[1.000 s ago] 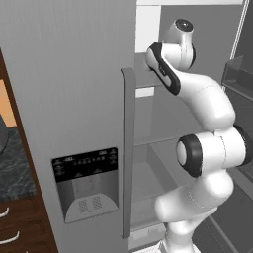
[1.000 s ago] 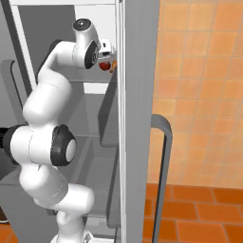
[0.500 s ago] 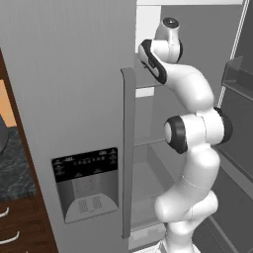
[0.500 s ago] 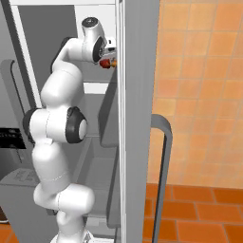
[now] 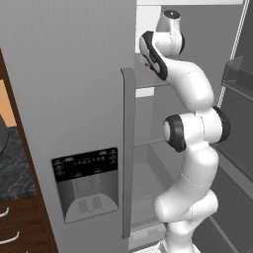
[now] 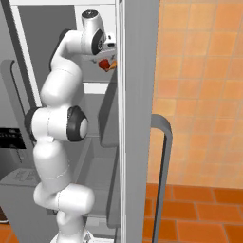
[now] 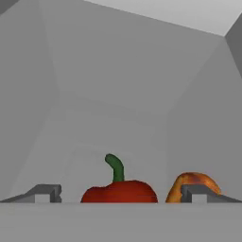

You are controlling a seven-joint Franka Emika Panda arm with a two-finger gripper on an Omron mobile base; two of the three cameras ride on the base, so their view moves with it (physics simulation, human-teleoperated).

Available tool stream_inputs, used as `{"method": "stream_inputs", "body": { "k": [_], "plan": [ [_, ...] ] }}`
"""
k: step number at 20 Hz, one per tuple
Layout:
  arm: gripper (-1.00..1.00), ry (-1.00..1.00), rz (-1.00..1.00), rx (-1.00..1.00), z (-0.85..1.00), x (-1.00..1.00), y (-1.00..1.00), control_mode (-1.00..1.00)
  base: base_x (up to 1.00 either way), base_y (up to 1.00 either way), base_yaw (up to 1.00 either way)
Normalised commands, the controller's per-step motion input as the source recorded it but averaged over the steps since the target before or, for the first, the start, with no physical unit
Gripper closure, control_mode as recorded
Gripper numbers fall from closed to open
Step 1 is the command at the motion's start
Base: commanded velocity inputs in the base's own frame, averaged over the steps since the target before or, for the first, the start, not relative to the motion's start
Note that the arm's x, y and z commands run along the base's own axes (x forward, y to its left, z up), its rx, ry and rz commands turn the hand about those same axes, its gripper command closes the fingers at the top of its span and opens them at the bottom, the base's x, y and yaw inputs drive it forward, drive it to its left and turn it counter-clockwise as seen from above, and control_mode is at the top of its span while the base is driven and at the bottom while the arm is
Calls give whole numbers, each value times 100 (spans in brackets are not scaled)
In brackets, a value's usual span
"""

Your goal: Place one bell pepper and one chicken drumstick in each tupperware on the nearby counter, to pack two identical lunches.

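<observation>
Reaching high into the open fridge (image 5: 99, 74), arm stretched up to the top shelf (image 7: 113, 127), with the end effector (image 7: 120, 193) released, jaws spread wide and nothing between them. Seen from the hand camera: a red bell pepper (image 7: 119, 190) with a green stem sitting squarely between the two fingertips (image 7: 43, 193), slightly beyond them, not yet touched as far as can be told. Just to the right of the pepper, an orange-brown chicken drumstick (image 7: 191, 180), partly hidden behind the right fingertip. From the right base camera, a bit of red and orange (image 6: 106, 64) showing just beside the hand near the fridge wall, on the upper shelf.

Step in hand, by judgement: lining up for the first pick, the bell pepper, with none of the packing yet visible as done. A strip of dark marbled desk (image 5: 12, 168) showing at the far left, over brown drawers; tupperware not to be made out here.

Next move calls for: easing forward until the fingers straddle the widest part of the pepper, then clenching gently. Glossy and round, so likely to slip if caught too near the top. Worth keeping the right finger off the drumstick, which lies very near, lest it get pushed or pinched along with the pepper
</observation>
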Motion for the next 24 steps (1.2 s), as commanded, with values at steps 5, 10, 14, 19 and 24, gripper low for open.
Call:
{"method": "stream_inputs", "body": {
  "k": [5, 10, 14, 19, 24],
  "plan": [
    [-100, 0, 0, 0, -42, -12, 0, -100, 0, 0, 0],
    [-100, 0, 0, 0, -24, -26, 0, -100, 0, 0, 0],
    [-100, 0, 0, 0, -14, -6, 0, -100, 0, 0, 0],
    [-100, 1, 0, 0, -4, 0, 0, -100, 0, 0, 0],
    [-100, 7, 1, 0, -6, 37, 4, -100, 0, 0, 0]
  ]
}}
